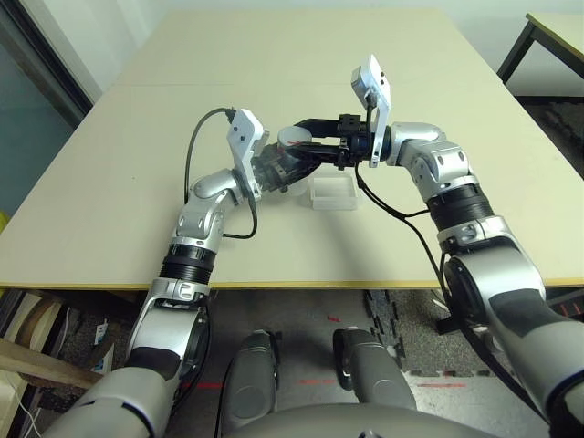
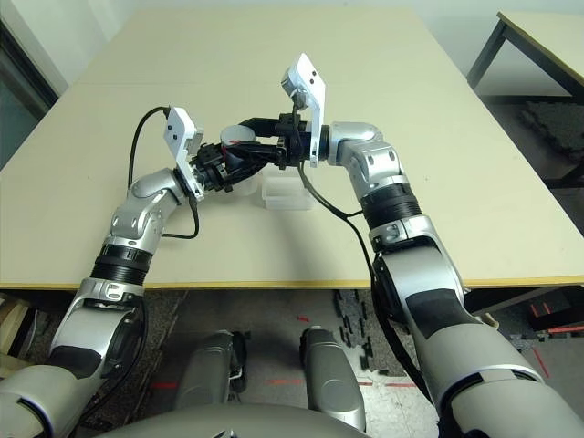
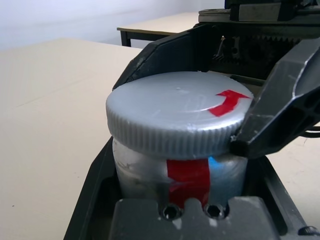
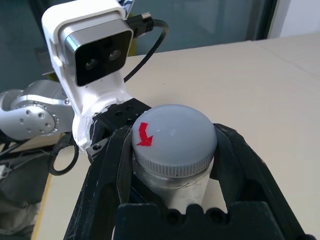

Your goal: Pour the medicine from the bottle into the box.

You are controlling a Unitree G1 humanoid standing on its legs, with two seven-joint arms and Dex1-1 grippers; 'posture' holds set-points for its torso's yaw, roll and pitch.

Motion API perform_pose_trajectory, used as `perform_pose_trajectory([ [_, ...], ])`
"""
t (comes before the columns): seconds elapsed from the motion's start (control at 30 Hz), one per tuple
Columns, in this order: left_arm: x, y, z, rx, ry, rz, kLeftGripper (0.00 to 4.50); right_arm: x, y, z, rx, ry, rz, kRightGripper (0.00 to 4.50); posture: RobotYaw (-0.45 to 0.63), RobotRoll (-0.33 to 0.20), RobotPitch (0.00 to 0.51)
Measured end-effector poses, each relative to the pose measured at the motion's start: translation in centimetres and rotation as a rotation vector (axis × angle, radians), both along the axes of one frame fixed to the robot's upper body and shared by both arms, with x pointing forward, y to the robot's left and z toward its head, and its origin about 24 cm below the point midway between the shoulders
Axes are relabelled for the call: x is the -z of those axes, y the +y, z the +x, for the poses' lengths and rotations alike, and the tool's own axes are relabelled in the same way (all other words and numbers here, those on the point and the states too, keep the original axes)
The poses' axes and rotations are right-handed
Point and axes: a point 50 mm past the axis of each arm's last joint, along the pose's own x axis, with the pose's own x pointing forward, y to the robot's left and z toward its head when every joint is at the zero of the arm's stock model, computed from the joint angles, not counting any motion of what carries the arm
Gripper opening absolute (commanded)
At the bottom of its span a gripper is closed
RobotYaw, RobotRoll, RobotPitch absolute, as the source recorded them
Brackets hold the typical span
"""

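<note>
My left end effector (image 3: 185, 200) holds the bottle (image 3: 180, 175) by its body, fingers closed against both sides. My right end effector (image 4: 172, 150) grips the cap (image 4: 172, 137), which sits on the bottle's mouth; one finger (image 4: 107, 170) presses each side of its ribbed rim. The box (image 1: 333, 192) rests on the tabletop (image 1: 137, 137) below my end effectors, beside the bottle.

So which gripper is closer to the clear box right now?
Left. The left gripper holds the bottle lower down, nearer the box; the right gripper grips the bottle's cap above it.
</note>
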Motion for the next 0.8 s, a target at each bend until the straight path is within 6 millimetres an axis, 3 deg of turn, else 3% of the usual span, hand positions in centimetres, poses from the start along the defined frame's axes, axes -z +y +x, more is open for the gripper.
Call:
perform_pose_trajectory([
  [0.4,-0.6,-0.8,-0.6,0.067,-0.047,0.016,2.66,-1.2,-1.1,0.4,-0.178,-0.100,-0.059,2.58,-0.10,0.000,0.086],
  [0.6,0.7,-0.4,-0.8,0.048,0.022,0.017,2.66,-1.2,-0.8,1.1,-0.149,-0.133,-0.114,4.50,-0.09,0.000,0.086],
  [0.8,0.8,-0.4,-0.8,0.038,0.037,0.019,2.66,-0.8,-1.3,1.5,-0.106,-0.116,-0.119,4.50,-0.09,0.000,0.088],
])
